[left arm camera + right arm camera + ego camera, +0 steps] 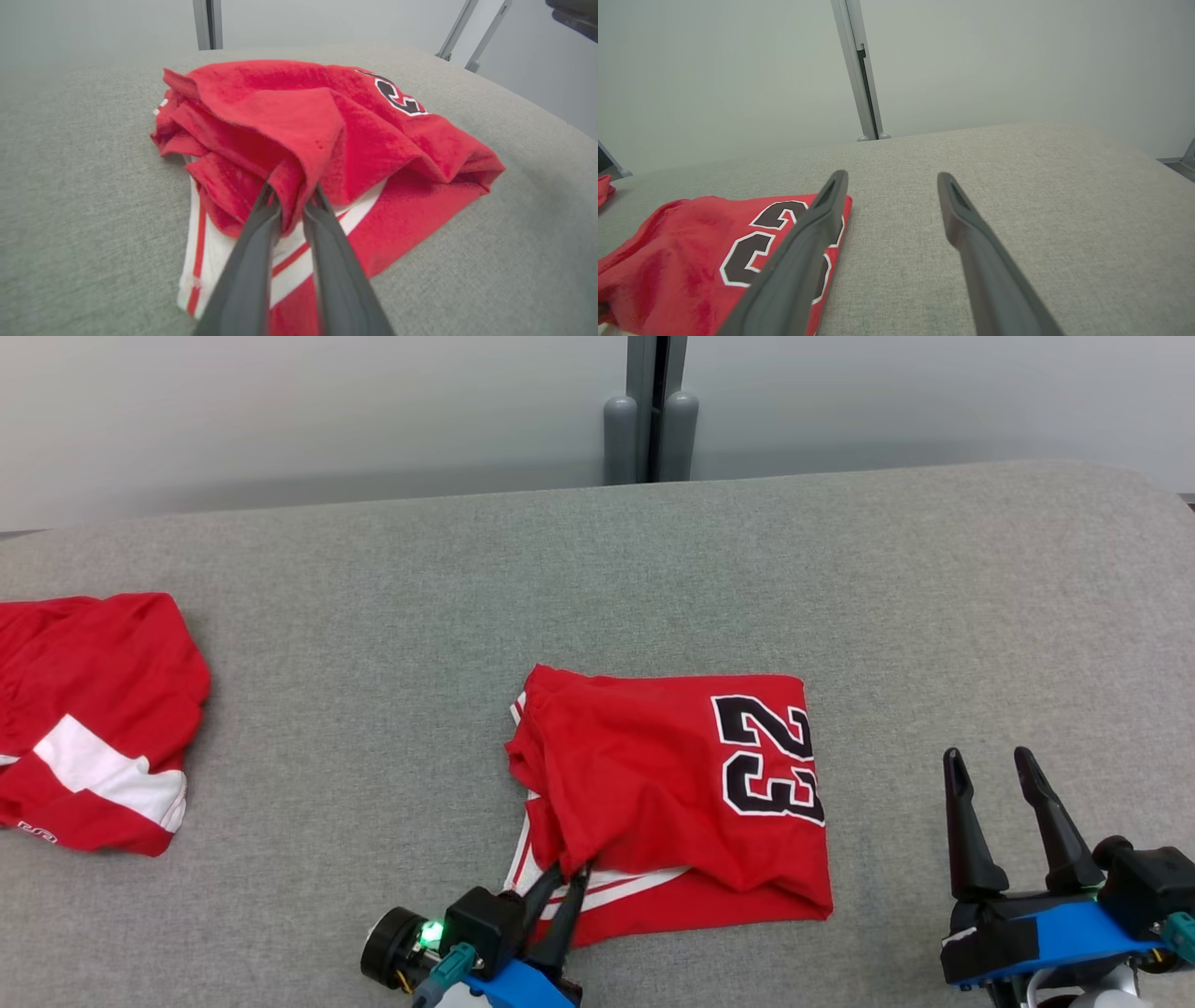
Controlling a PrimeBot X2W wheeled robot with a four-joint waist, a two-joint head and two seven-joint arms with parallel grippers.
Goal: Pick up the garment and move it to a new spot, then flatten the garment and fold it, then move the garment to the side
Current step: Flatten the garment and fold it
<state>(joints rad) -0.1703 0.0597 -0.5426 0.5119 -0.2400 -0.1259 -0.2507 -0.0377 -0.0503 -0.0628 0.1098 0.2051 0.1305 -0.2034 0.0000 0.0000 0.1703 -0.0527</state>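
The left gripper (572,871) pinches its 2 fingers on a fold at the near edge of the red garment (653,775), which lies just ahead. The right gripper (988,761) has its fingers spread apart and holds nothing, with the garment to its left.

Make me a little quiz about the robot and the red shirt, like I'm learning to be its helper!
1. True or false: the right gripper is pinching the jersey.
2. Which number is on the jersey? A) 23 B) 45 C) 7
3. Fill in: ____ red clothes lie on the grey surface.
Key: 1 false: it stands open beside the jersey, while the left gripper pinches a fold. 2 A. 3 two: the jersey and a second garment.
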